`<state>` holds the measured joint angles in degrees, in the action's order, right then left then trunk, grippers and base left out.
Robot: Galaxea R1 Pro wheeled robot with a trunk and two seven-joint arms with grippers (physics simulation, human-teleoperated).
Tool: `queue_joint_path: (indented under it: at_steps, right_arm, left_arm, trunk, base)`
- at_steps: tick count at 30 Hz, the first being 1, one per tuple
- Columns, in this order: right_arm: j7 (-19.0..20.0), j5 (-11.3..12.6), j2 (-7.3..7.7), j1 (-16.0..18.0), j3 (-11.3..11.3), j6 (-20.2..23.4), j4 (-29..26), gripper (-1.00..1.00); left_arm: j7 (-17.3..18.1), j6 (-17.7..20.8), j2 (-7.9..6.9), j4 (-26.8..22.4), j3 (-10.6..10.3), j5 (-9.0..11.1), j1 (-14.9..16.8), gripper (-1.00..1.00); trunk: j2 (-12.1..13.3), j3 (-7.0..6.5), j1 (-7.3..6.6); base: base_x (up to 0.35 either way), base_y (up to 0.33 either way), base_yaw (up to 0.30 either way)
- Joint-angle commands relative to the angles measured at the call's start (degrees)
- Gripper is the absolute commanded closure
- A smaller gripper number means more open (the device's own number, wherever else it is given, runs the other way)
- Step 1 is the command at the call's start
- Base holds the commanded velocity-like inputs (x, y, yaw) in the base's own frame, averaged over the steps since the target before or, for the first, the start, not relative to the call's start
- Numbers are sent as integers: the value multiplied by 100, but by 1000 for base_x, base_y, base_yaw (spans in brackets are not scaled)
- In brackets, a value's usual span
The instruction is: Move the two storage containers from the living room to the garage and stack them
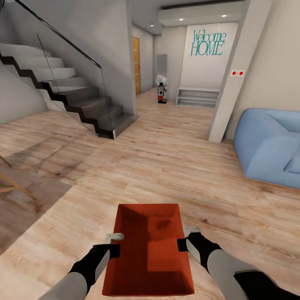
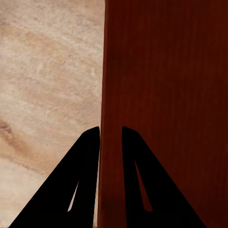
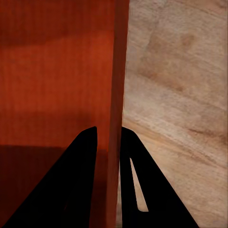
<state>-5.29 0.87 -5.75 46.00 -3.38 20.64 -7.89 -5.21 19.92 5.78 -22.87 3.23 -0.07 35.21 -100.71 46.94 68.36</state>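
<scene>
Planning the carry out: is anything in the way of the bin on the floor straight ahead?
Nothing visible blocks the wood floor directly ahead of the storage container. The staircase stands left, the blue sofa right, a pillar between, leaving an open hallway.

Both end effectors [image 1: 115, 243] [image 1: 186, 237] clamped, arms fwd.

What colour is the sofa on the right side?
Light blue; the sofa shows best in the head view.

Light wood-plank floor [image 1: 166, 166] runs ahead toward a white wall lettered "Welcome HOME" [image 1: 208, 43] (teal script), with a low white shelf [image 1: 198, 96] below. A grey staircase [image 1: 71, 91] rises at left; 1 blue sofa [image 1: 271, 146] sits at right.
</scene>
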Motion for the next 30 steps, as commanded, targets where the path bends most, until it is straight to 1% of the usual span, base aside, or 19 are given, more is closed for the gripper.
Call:
queue_joint_path:
  at_steps: [1, 9, 13, 21, 30]
  right_arm:
    - [-104, -184, 82, 5, -93, -25, -29, 100]
    - [-104, -184, 82, 5, -93, -25, -29, 100]
    - [-104, -184, 82, 5, -93, -25, -29, 100]
    - [-104, -184, 82, 5, -93, -25, -29, 100]
    - [-104, -184, 82, 5, -93, -25, -29, 100]
  left_arm:
    - [-41, 30, 2, 10, -24, 71, -1, 100]
    - [-41, 30, 2, 10, -24, 71, -2, 100]
    - [-41, 30, 2, 10, -24, 73, -1, 100]
    - [-41, 30, 2, 10, -24, 72, 0, 100]
    - [-41, 30, 2, 10, -24, 72, 0, 100]
  trunk:
    - [-2, 5, 3]
    - [-2, 5, 3]
    - [-2, 5, 3]
    - [-2, 5, 3]
    - [-2, 5, 3]
  base:
    - [346, 118, 0]
    - [346, 118, -13]
    - [346, 118, -154]
    - [346, 118, -235]
    - [346, 118, -57]
